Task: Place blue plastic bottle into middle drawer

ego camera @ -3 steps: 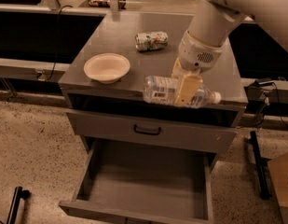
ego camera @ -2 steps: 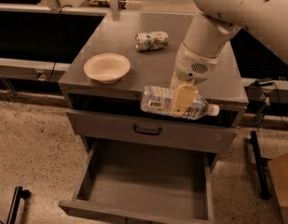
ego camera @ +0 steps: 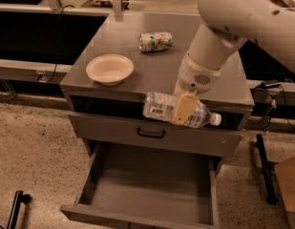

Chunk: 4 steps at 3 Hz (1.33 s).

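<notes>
The jaws of your gripper [ego camera: 184, 109] are closed on the blue plastic bottle [ego camera: 159, 106]: one tan finger crosses the front of the bottle's body, just right of its label, and the bottle is clear of every surface. The gripper hangs just past the worktop's front edge, between the middle of that edge and the front right corner. Your white arm [ego camera: 223, 27] comes down to it from above the right edge.

The bottle lies nearly level, tilted a little. Its white cap [ego camera: 215, 119] points toward the front right corner and sits slightly lower than the base. In the camera view it overlaps the dark slot under the worktop [ego camera: 152, 66] and the top of the grey drawer front [ego camera: 113, 128] with the black handle [ego camera: 152, 133], which is shut.

Below that front, the middle drawer [ego camera: 147, 190] stands pulled out toward you, showing its flat grey floor and low side walls. The bottle is above it, not in it, over its right half as far as you can tell from this angle.

On the worktop, a pale paper bowl [ego camera: 110, 69] sits upright near the front left corner. A crushed green-white can [ego camera: 155, 41] lies on its side toward the back edge, about midway along it. Both are well apart from the gripper.
</notes>
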Motion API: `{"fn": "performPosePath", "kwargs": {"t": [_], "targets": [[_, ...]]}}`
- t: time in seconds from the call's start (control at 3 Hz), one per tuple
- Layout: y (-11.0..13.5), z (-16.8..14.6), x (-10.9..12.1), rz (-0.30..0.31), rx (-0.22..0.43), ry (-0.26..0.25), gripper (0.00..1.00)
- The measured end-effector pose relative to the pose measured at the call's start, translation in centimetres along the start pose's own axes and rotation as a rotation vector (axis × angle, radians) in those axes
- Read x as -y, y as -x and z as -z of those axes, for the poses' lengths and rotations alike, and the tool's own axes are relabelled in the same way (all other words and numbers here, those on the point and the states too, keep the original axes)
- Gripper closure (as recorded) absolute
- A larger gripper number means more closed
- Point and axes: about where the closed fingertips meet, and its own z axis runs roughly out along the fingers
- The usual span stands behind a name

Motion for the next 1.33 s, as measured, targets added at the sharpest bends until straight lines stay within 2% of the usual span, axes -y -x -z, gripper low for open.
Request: {"fn": "performPosePath", "kwargs": {"t": [0.33,0.67,1.0,1.33], "targets": [[-0.7,-4.1,-2.2,-0.068,0.021,-0.051,1.00],[-1.5,-10.2,-3.7,-0.082,-0.008,-0.076,1.00],[-2.0,-13.2,-4.5,-0.075,-0.015,-0.084,1.00],[-2.7,-16.3,-4.3,-0.069,0.049,-0.055,1.00]]}}
